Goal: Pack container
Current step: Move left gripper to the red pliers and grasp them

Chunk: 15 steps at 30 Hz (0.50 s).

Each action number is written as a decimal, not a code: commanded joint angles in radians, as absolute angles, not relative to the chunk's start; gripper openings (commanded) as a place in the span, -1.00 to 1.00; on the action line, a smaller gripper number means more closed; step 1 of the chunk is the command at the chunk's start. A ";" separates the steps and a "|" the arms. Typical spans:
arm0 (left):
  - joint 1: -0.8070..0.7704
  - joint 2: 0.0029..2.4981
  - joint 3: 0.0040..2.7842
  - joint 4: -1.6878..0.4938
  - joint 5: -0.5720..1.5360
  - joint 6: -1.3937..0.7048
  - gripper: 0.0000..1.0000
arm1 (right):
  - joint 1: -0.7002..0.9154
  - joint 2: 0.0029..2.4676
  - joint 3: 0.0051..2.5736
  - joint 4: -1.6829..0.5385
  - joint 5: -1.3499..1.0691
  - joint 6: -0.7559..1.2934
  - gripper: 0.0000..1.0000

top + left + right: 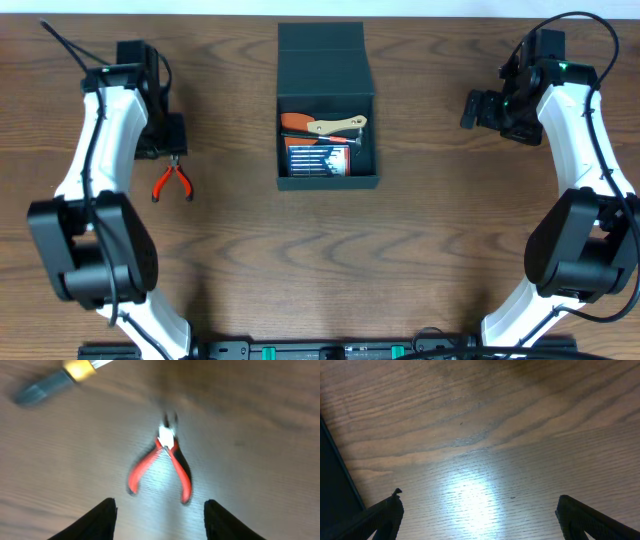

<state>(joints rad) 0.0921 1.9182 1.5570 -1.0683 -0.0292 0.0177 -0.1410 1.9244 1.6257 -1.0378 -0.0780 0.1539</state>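
The container (328, 183) sat with its lid open at twelve o'clock on the tabletop (450, 250). It held tools and a blue card (318, 160) whose print was too small to read. The left jaws stood partly apart and empty above red pliers (165, 467) at the container's nine o'clock. The right jaws gaped wide, empty.

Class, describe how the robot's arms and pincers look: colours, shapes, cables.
The left arm and right arm have white rounded links, bulky black joints and thin black cables. Green bits show on the base between the arms. The left pincer and right pincer have black tapering fingers.
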 commanded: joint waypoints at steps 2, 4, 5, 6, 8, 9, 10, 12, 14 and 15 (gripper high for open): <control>0.072 1.968 1.544 -1.103 0.046 -0.076 0.08 | -0.136 1.931 1.623 -1.040 -0.083 0.172 0.98; 0.064 1.983 1.538 -1.102 0.046 -0.089 0.08 | -0.136 1.931 1.623 -1.040 -0.083 0.172 0.98; 0.059 1.990 1.534 -1.102 0.045 -0.097 0.08 | -0.136 1.931 1.623 -1.040 -0.083 0.172 0.99; 0.055 1.998 1.529 -1.101 0.045 -0.107 0.08 | -0.136 1.931 1.623 -1.040 -0.083 0.172 0.98; 0.054 2.014 1.515 -1.094 0.045 -0.141 0.08 | -0.136 1.931 1.623 -1.040 -0.083 0.172 0.98; 0.054 2.020 1.507 -1.090 0.045 -0.158 0.08 | -0.136 1.931 1.623 -1.040 -0.083 0.172 0.98; 0.054 2.024 1.494 -1.084 0.045 -0.168 0.08 | -0.136 1.931 1.623 -1.040 -0.083 0.172 0.99; 0.054 2.026 1.471 -1.068 0.045 -0.171 0.08 | -0.136 1.931 1.623 -1.040 -0.083 0.172 0.98; 0.054 2.026 1.444 -1.044 0.045 -0.170 0.09 | -0.136 1.931 1.623 -1.040 -0.083 0.171 0.98; 0.054 2.026 1.429 -1.030 0.044 -0.170 0.10 | -0.136 1.931 1.623 -1.040 -0.083 0.171 0.98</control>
<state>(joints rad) 0.0521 2.0136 1.4601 -1.0424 0.0399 -0.1394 -0.1410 1.9244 1.6260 -1.0386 -0.0780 0.1539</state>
